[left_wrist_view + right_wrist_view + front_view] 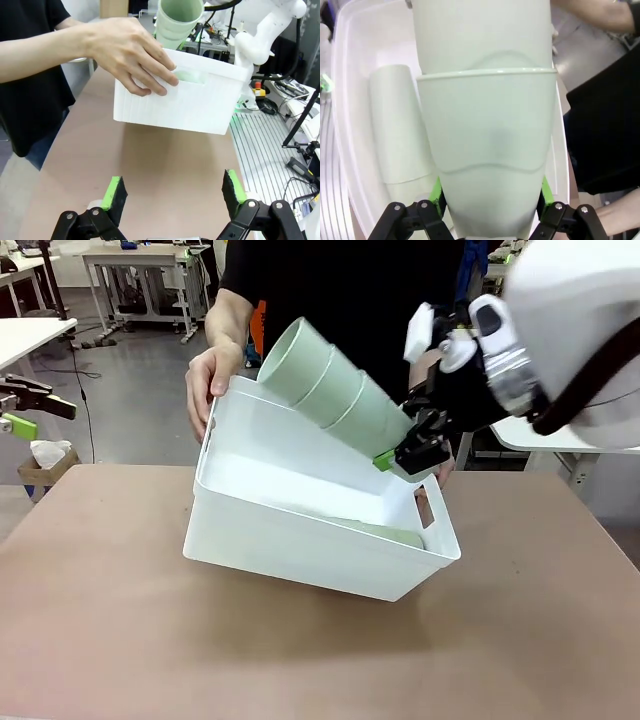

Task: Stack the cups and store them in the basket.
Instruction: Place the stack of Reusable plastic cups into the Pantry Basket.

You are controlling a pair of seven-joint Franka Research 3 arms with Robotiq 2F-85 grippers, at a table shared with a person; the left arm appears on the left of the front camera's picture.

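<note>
Brown tabletop (300, 660) beneath tilted basket (300, 550), workshop behind.

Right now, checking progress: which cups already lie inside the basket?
The cups lying flat on the basket floor; the other stack is held above by the right gripper.

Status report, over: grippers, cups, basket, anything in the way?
Right gripper shut on cup stack, over tilted basket. Left gripper open, apart. More cups lying inside. Person's hand holds basket rim.
</note>
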